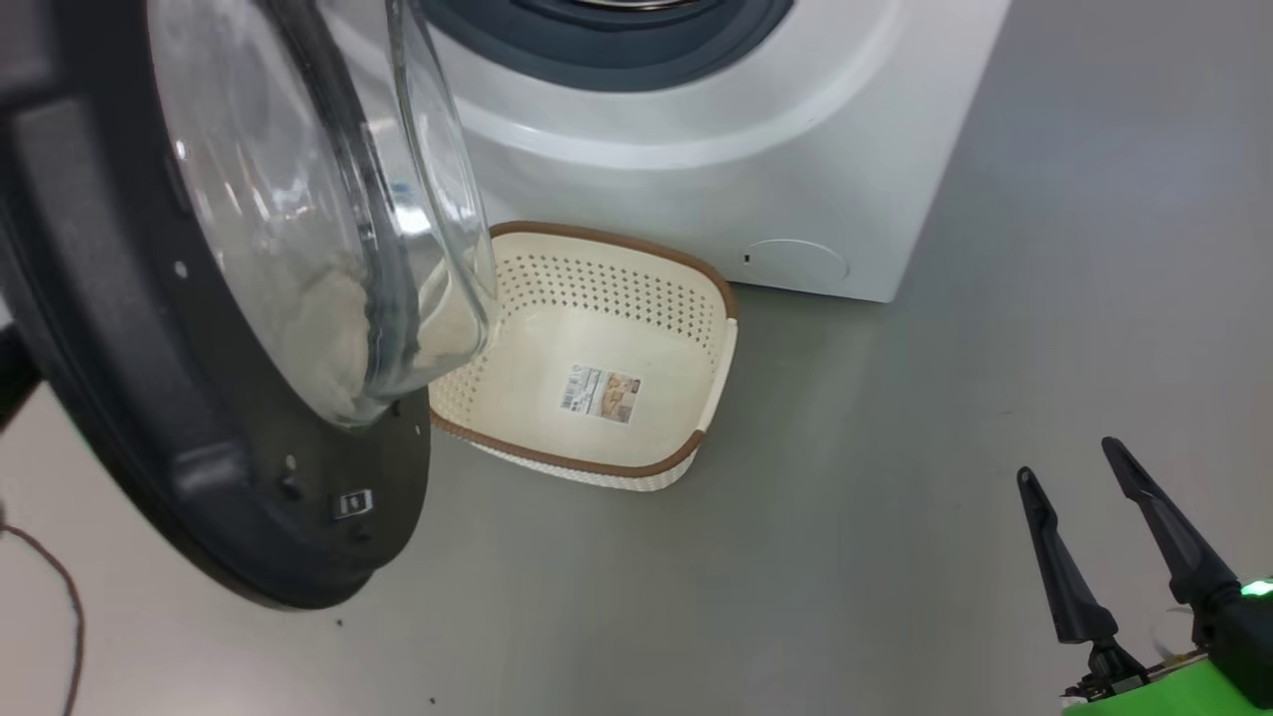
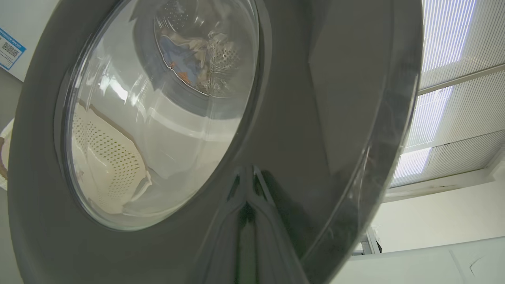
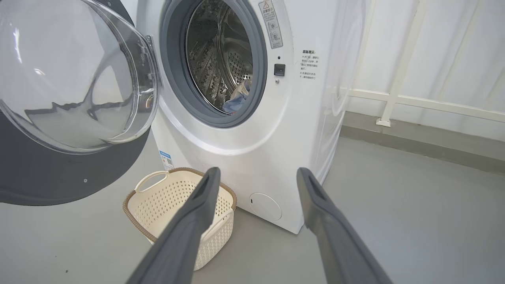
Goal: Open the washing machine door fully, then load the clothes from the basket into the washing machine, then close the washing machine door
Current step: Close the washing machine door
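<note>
The 2 fingers (image 3: 189,228) of the right gripper (image 3: 258,172) stand wide apart and hold nothing. They rise from the bottom centre of the right wrist view, well short of the washing machine (image 3: 236,150). The left gripper (image 2: 246,221) is closed at the bottom centre of its wrist view, its tips right at the glossy face of the washing machine door (image 2: 315,118) - I cannot tell whether they touch it.

The door is swung open at the left of the frame, a black ring around a clear bulging glass bowl. The basket (image 3: 130,209) sits on the grey floor (image 3: 394,221) at lower left, just in front of the machine and partly below the door. Its bare bottom carries a paper label (image 1: 600,393). Inside the steel drum (image 3: 213,59), blue clothes (image 3: 236,100) lie at the lower front - seen from the left wrist through the glass, they show orange prints.
</note>
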Controlling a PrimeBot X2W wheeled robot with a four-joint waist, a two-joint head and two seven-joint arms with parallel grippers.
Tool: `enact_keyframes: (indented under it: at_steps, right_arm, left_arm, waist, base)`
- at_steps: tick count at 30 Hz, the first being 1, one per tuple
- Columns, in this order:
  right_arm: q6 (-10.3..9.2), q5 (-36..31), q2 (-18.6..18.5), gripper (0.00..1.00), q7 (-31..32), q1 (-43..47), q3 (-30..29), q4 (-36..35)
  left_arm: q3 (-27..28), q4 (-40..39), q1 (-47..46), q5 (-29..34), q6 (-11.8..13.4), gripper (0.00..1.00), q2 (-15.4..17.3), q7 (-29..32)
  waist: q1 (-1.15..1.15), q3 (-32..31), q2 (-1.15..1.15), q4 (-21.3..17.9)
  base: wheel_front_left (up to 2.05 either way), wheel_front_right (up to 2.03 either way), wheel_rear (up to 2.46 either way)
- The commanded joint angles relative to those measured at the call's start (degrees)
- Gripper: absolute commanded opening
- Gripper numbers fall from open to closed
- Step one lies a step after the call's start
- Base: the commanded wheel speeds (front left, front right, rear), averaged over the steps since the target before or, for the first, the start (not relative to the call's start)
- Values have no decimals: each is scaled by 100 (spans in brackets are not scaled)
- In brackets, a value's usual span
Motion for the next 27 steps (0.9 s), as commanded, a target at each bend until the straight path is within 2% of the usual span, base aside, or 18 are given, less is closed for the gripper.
enact_keyframes:
  at_steps: [1,13,27]
  right_arm:
    - [35,-55,-39,100,-27,-113,170,-112]
    - [35,-69,171,100,-27,-262,353,-49]
    - [35,-41,391,100,-27,-401,545,40]
  left_arm:
    - [136,-271,-67,-99,-95,0,201,85]
    - [-123,-273,-174,-33,21,0,-161,-67]
    - [-344,193,-599,183,55,0,-469,-347]
  waist:
    - [0,-108,0,-153]
    - [0,-274,0,-788]
    - [0,-369,0,-1609]
  base:
    - [0,0,0]
    - [0,0,0]
    - [0,0,0]
